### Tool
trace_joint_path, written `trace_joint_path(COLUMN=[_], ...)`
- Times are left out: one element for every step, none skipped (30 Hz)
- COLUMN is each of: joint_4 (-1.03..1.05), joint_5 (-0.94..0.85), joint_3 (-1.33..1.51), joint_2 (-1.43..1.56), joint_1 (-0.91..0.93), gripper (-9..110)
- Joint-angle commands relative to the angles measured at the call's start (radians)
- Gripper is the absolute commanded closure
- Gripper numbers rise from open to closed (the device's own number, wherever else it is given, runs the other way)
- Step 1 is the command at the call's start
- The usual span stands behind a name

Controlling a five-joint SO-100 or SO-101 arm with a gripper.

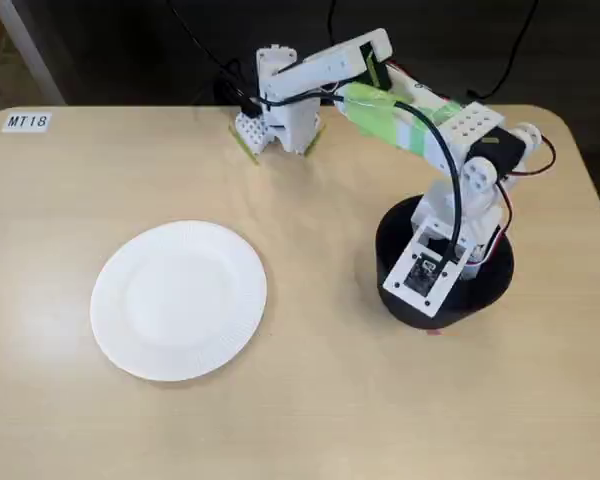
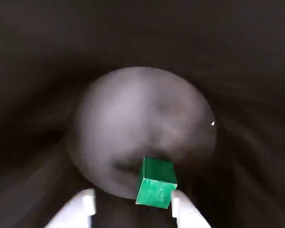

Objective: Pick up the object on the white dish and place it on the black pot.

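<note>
A pale wooden counter (image 1: 310,420) carries the empty white dish (image 1: 178,300) at lower left and the black pot (image 1: 480,298) at right. In the wrist view, the jaws stand released inside the pot, the green cube (image 2: 156,183) touching the right fingertip (image 2: 180,202).

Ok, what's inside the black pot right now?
In the wrist view, the green cube sits inside the black pot, against one white fingertip; the jaws look open. In the fixed view the arm's wrist covers the pot opening, hiding the cube.
</note>
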Motion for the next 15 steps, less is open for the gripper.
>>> trace_joint_path(joint_4=[0.009, 0.009, 0.009, 0.009, 0.009, 0.009, 0.009, 0.009, 0.009, 0.009, 0.009, 0.009, 0.009, 0.009, 0.009], joint_5=[0.012, 0.014, 0.018, 0.02, 0.02, 0.02, 0.023, 0.029, 0.038, 0.052, 0.067, 0.08, 0.094, 0.109, 0.123], joint_3=[-0.003, -0.003, -0.003, -0.003, -0.003, -0.003, -0.003, -0.002, 0.0, 0.005, 0.006, 0.008, 0.008, 0.008, 0.008], joint_2=[0.156, 0.19, 0.224, 0.259, 0.298, 0.334, 0.376, 0.42, 0.466, 0.515, 0.563, 0.614, 0.667, 0.719, 0.772], joint_1=[0.026, 0.037, 0.048, 0.06, 0.072, 0.083, 0.095, 0.107, 0.123, 0.141, 0.163, 0.186, 0.212, 0.241, 0.273], gripper=[94, 97, 101, 101, 101, 101, 101, 101, 101, 101, 101, 101, 101, 101, 101])
